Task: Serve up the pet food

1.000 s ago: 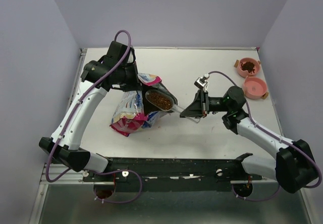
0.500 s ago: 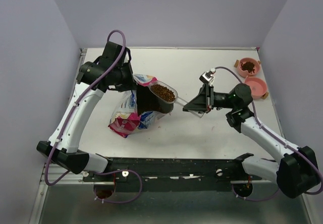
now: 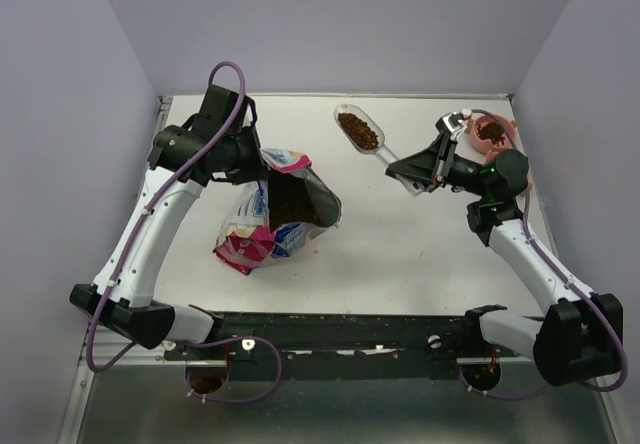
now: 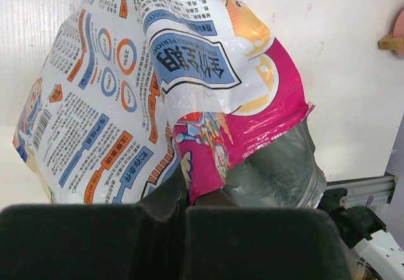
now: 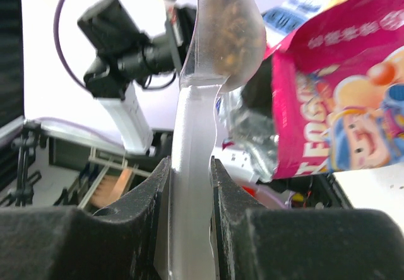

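Pet food (image 3: 358, 131) had moved away from the bag (image 3: 262, 226), up and to the right. It lay in the clear scoop (image 3: 385, 155), carried in the air above the table's (image 3: 400, 254) far half. Right gripper (image 3: 414, 172) was clamped on the scoop handle. Left gripper (image 3: 262, 167) was pinched fully closed on the bag's rim. Pink bowl (image 3: 492, 132) holding kibble stood near the right wrist.

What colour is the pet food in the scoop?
Dark brown pet food, clearest in the top view, inside the clear scoop.
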{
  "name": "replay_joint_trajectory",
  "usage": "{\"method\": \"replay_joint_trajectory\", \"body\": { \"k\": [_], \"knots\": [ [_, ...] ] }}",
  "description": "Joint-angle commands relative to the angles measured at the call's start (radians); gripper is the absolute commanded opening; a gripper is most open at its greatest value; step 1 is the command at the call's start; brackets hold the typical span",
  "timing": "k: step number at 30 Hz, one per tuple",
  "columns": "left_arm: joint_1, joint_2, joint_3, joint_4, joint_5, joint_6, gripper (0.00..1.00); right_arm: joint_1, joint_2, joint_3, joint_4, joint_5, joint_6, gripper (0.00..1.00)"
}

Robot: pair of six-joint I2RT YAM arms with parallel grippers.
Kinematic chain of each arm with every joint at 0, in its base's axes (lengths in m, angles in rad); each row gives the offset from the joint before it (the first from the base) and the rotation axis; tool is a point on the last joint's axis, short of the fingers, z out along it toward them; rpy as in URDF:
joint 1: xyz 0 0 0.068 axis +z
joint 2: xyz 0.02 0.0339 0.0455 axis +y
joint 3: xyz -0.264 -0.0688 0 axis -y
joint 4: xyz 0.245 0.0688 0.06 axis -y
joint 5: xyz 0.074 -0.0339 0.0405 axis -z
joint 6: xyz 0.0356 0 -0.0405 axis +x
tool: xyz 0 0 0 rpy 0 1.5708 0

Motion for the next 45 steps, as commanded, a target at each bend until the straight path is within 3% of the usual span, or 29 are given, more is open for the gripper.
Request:
{"method": "replay_joint_trajectory", "body": {
  "k": [1, 10, 15, 23, 33, 45],
  "knots": [
    [0.011, -0.088, 0.03, 0.092, 0.008, -0.014, 0.0, -0.11, 0.015, 0.013, 0.025, 0.037, 0.012, 0.0],
    [0.013, -0.073, 0.031, 0.078, 0.029, -0.04, 0.0, -0.386, 0.056, -0.076, 0.131, 0.025, 0.049, 0.0],
    [0.034, -0.041, 0.059, 0.081, 0.104, -0.1, 0.0, -0.475, 0.115, -0.12, 0.237, 0.025, 0.05, 0.0],
    [0.033, -0.039, 0.05, 0.092, 0.138, -0.126, 0.0, -0.665, 0.178, -0.27, 0.492, 0.017, 0.119, 0.0],
    [0.033, -0.078, -0.024, 0.121, 0.178, -0.14, 0.0, -0.901, 0.175, -0.316, 0.354, -0.032, -0.002, 0.0],
    [0.034, -0.095, -0.045, 0.135, 0.189, -0.148, 0.0, -0.972, 0.227, -0.289, 0.09, -0.012, -0.217, 0.0]
  ]
}}
